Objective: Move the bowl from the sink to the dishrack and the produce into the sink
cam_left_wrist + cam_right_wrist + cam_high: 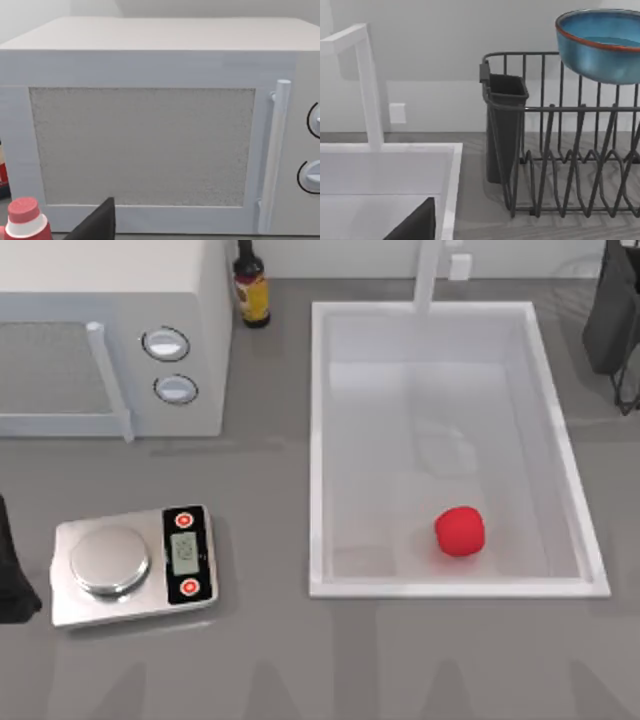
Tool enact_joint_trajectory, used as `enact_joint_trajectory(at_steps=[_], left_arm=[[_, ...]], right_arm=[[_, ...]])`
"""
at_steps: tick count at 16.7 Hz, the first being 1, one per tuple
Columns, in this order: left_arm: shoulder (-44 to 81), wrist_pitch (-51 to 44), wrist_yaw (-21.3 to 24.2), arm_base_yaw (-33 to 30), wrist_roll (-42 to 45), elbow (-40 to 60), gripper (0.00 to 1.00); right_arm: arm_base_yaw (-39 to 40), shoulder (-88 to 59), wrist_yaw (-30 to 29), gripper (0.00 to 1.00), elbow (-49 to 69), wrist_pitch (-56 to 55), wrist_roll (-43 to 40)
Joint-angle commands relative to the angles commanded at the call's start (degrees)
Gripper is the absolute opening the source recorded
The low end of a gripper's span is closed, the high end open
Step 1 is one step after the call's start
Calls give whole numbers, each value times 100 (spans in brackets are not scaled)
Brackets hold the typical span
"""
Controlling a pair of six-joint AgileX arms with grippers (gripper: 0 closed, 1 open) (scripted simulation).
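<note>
A: Bright red against white: the produce (460,531) is lying on the floor of the sink (325,440), toward the basin's five o'clock, apart from the walls. It appears to be already where the task wants it.

B: And the bowl (600,45)?

A: Deep blue, glossy, with a reddish-brown rim; in the right wrist view it is sitting high on the dark wires of the dishrack (560,165), tilted slightly, beside the rack's dark cutlery cup (502,125). The rack is standing on the counter next to the sink's rim, with the faucet (367,85) rising at the basin's twelve o'clock. Both transfers look complete, judging from this layout.

B: The arms?

A: A dark part of the left arm (12,570) is showing at the top view's nine o'clock edge, near the scale (135,565), its camera facing the microwave (150,125) and a red-capped bottle (25,220). The right arm's camera is facing the rack. Whether either gripper is parted or closed cannot be told; neither is seen carrying anything.
</note>
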State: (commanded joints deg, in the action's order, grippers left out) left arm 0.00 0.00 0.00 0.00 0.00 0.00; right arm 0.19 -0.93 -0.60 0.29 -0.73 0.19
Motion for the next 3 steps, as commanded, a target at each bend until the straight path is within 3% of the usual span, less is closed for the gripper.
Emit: enact_joint_trajectory(at_steps=[3], left_arm=[[0, 0, 0, 0, 0, 0, 100]], right_arm=[[-19, 93, 60, 100, -29, 73, -19]])
